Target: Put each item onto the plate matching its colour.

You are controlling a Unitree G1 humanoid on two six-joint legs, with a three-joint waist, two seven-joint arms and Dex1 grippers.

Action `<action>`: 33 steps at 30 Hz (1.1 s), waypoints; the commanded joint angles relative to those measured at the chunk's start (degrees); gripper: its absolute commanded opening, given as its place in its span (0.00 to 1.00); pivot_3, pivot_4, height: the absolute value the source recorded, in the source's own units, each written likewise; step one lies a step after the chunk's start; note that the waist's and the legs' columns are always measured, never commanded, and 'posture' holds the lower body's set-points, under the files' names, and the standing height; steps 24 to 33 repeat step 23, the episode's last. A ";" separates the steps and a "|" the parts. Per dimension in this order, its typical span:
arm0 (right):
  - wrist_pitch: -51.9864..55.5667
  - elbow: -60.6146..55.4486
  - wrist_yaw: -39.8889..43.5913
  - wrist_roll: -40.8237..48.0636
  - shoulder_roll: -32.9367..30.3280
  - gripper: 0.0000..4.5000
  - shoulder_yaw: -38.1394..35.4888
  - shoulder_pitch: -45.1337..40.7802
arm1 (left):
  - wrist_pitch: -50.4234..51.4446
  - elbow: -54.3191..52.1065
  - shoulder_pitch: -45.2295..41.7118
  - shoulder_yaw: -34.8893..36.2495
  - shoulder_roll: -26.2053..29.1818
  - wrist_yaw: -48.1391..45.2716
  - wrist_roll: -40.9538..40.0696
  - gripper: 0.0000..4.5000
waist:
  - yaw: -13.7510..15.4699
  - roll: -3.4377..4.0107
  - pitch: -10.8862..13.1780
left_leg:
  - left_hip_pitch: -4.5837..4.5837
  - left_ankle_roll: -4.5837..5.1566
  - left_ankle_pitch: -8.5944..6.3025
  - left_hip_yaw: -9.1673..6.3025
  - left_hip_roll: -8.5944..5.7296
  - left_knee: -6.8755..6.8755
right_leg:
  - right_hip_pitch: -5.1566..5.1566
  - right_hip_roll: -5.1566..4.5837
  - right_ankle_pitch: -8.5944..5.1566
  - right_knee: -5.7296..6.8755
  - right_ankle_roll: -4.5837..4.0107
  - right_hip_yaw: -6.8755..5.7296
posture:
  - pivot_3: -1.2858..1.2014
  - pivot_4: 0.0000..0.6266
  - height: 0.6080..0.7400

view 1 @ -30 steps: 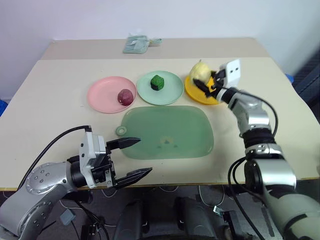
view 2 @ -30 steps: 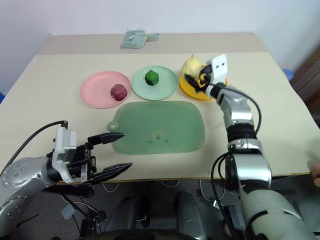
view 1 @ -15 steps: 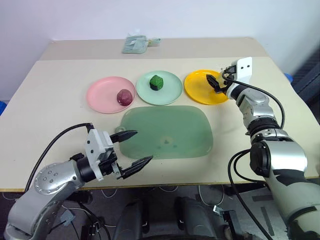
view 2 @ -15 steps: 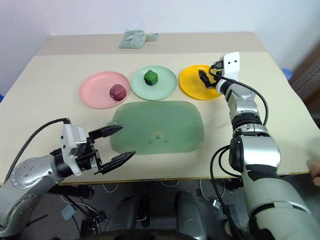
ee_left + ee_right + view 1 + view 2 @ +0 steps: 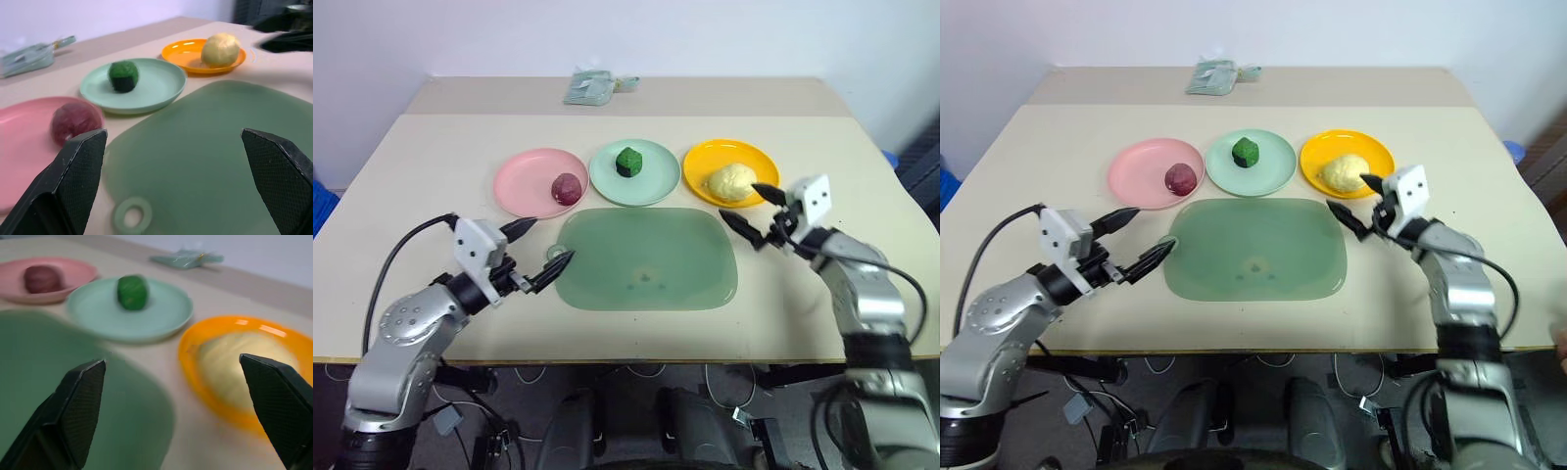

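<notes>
The left gripper [image 5: 536,253] is hovering at about eight o'clock, pointing toward three, its fingers gaping wide. The right gripper [image 5: 751,213] is hovering at four o'clock, fingers spread, pointing toward nine.

so my arms are mostly silver-grey metal shells with chunky rounded joints and black rings between segments. Each wrist has a little white boxy camera block. My left gripper [image 5: 537,255] and right gripper [image 5: 751,211] both have two black pointed fingers [image 5: 78,183] with a fine textured surface. A black cable loops off each forearm, quite loosely
</notes>
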 commanded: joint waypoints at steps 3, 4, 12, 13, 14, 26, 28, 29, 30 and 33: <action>5.39 -11.87 2.10 5.77 -5.14 0.99 -7.59 10.60 | -0.79 -1.97 1.45 2.49 1.66 -2.33 -1.33 1.00 | 0.00 -0.01 0.00 | 0.00 -0.01 -0.01 0.00 0.00 0.09 | 0.02 -0.01 -0.01 -0.02 -0.02 0.00 | 0.52 0.24 1.00; 6.22 -13.27 2.76 6.64 -5.93 0.99 -8.70 12.68 | -0.90 -2.00 1.54 2.50 1.70 -2.64 -1.43 1.00 | 0.03 -0.01 0.00 | 0.01 -0.01 -0.01 0.00 0.01 0.10 | 0.03 -0.01 -0.01 -0.02 -0.02 0.01 | 0.52 0.24 1.00; 5.61 -15.41 0.33 6.98 -5.68 0.99 -11.74 17.00 | -3.29 1.46 2.54 1.87 0.64 -3.03 0.81 1.00 | 0.00 -0.02 -0.01 | 0.01 -0.01 -0.02 0.00 0.04 0.12 | 0.03 0.01 -0.02 -0.04 -0.03 0.03 | 0.52 0.24 1.00; 4.34 -15.05 -0.30 6.14 -5.08 0.99 -11.53 17.15 | -4.80 2.66 3.21 1.93 -0.01 -3.01 1.63 1.00 | 0.01 -0.02 -0.01 | 0.01 -0.01 -0.02 0.00 0.04 0.12 | 0.03 0.01 -0.02 -0.05 -0.03 0.03 | 0.52 0.24 1.00; 3.39 -14.79 -0.76 5.60 -4.70 0.99 -11.35 17.29 | -5.96 3.52 3.68 1.96 -0.50 -3.05 2.22 1.00 | 0.02 -0.02 -0.01 | 0.01 0.00 -0.02 0.00 0.04 0.12 | 0.03 0.01 -0.02 -0.07 -0.03 0.02 | 0.52 0.24 1.00; 0.24 -15.08 -1.98 5.57 -2.87 0.99 -11.70 20.89 | -14.35 8.00 6.65 2.03 -2.45 -5.36 4.86 1.00 | 0.22 -0.05 -0.02 | -0.03 -0.01 -0.07 0.00 0.04 0.14 | 0.04 -0.09 -0.02 -0.11 -0.04 0.08 | 0.52 0.24 1.00; 0.24 -15.08 -1.98 5.57 -2.87 0.99 -11.70 20.89 | -14.35 8.00 6.65 2.03 -2.45 -5.36 4.86 1.00 | 0.22 -0.05 -0.02 | -0.03 -0.01 -0.07 0.00 0.04 0.14 | 0.04 -0.09 -0.02 -0.11 -0.04 0.08 | 0.52 0.24 1.00; 0.24 -15.08 -1.98 5.57 -2.87 0.99 -11.70 20.89 | -14.35 8.00 6.65 2.03 -2.45 -5.36 4.86 1.00 | 0.22 -0.05 -0.02 | -0.03 -0.01 -0.07 0.00 0.04 0.14 | 0.04 -0.09 -0.02 -0.11 -0.04 0.08 | 0.52 0.24 1.00; 0.24 -15.08 -1.98 5.57 -2.87 0.99 -11.70 20.89 | -14.35 8.00 6.65 2.03 -2.45 -5.36 4.86 1.00 | 0.22 -0.05 -0.02 | -0.03 -0.01 -0.07 0.00 0.04 0.14 | 0.04 -0.09 -0.02 -0.11 -0.04 0.08 | 0.52 0.24 1.00; 0.24 -15.08 -1.98 5.57 -2.87 0.99 -11.70 20.89 | -14.35 8.00 6.65 2.03 -2.45 -5.36 4.86 1.00 | 0.22 -0.05 -0.02 | -0.03 -0.01 -0.07 0.00 0.04 0.14 | 0.04 -0.09 -0.02 -0.11 -0.04 0.08 | 0.52 0.24 1.00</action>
